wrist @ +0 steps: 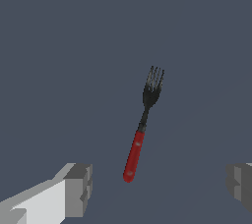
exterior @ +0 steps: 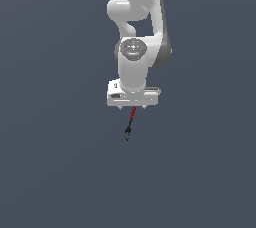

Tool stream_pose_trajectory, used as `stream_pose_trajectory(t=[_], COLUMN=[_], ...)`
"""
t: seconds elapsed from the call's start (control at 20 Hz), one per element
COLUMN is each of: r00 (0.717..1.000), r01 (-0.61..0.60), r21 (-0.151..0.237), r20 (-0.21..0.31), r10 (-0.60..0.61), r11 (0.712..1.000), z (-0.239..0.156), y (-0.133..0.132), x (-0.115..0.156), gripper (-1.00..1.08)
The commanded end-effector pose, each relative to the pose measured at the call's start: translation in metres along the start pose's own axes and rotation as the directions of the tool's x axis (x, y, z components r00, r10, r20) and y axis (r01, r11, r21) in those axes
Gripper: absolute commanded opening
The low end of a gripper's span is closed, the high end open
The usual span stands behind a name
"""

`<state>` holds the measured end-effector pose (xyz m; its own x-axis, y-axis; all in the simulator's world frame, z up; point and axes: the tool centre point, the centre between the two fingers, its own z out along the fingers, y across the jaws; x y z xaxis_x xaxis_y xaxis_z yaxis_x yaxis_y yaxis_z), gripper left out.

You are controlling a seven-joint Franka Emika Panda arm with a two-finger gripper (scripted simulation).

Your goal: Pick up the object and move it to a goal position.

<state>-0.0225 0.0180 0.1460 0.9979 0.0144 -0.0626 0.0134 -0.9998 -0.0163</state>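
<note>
I see the grey floor (exterior: 55, 172) filling both views, flat and plain all the way across. Over it stands my 1 white arm (exterior: 137, 27), reaching straight down from the top of the exterior view, its round wrist joint facing the camera. At its lower end sits the white gripper (exterior: 133, 106), pointing down at the floor.

In the wrist view the gripper (wrist: 160, 188) shows its 2 grey fingers (wrist: 78, 188) spread wide apart, 1 at each side of the picture, with the end of the fork's red handle between them. They grip nothing.

The fork (exterior: 130, 124) is the smallest thing here. In the exterior view it shows just below the gripper, its red handle nearest the fingers and its black pronged head slanting down toward the exterior view's left. The wrist view shows the fork (wrist: 141, 132) more clearly: a red handle, a thin black neck and a black head with several prongs. It lies between the 2 fingers, touching neither, with the handle end nearer the fingers and the prongs pointing away. I cannot tell from either view how far above it the fingertips are.
</note>
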Motion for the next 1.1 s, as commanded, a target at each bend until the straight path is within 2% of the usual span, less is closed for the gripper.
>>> stream_pose_trajectory(t=[0.0,0.6,1.05], r00=[1.0,0.976,0.963], r01=[-0.025,-0.212,-0.263], r21=[0.0,0.0,0.001], r20=[-0.005,-0.051,-0.065], r10=[0.025,0.212,0.263], r11=[1.0,0.977,0.965], z=[0.009,0.073,0.09], y=[0.0,0.005,0.007], x=[0.001,0.001,-0.001], gripper=[1.0,1.0,1.0])
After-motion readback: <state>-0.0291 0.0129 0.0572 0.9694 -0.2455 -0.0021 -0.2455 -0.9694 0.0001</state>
